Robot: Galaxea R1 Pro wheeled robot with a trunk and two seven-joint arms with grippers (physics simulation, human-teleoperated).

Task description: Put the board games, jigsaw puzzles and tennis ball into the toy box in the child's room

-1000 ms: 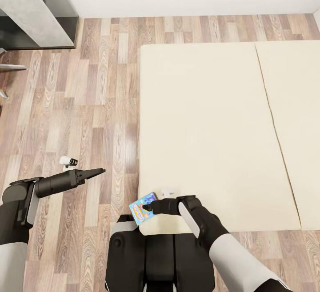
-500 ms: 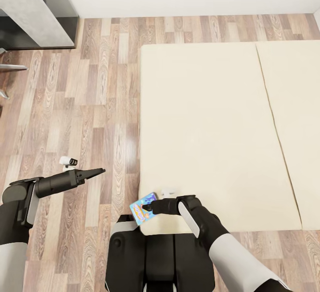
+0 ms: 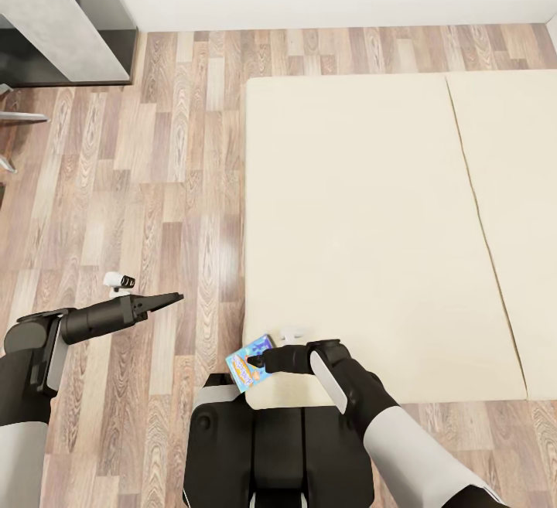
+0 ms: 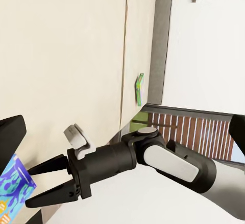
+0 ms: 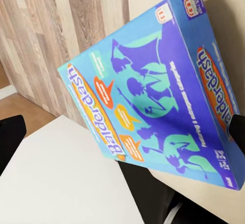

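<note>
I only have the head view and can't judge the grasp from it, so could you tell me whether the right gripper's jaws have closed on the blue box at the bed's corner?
Observer: Not yet. The left wrist view shows the right gripper with its jaws spread open and the blue board game just at their tips.
Operator: Thank you. Which game is it?
Observer: In the right wrist view the lid reads "Balderdash".
Operator: Can you see the other game on the bed?
Observer: Yes. The left wrist view shows a green-edged board game at the far edge of the bed, beside the grey frame.
</note>
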